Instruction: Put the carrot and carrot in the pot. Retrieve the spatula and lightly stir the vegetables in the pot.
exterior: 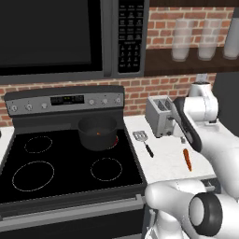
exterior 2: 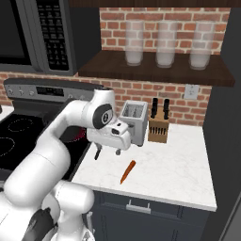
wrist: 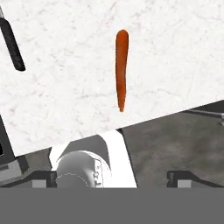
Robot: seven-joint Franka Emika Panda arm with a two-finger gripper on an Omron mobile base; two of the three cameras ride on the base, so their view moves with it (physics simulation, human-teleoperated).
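Note:
The dark grey pot stands on the stove's back right burner with one orange carrot piece inside. A second carrot lies on the white counter near its front edge. The spatula lies on the counter beside the stove, slotted head toward the wall; its black handle shows in the hand view. My gripper hovers open above the counter, pointing down, a little above and to the stove side of the carrot, holding nothing.
A toaster stands at the back of the counter, with a knife block to its right. The black stove lies to the left, a microwave above it. The counter's front edge is close in front of the carrot.

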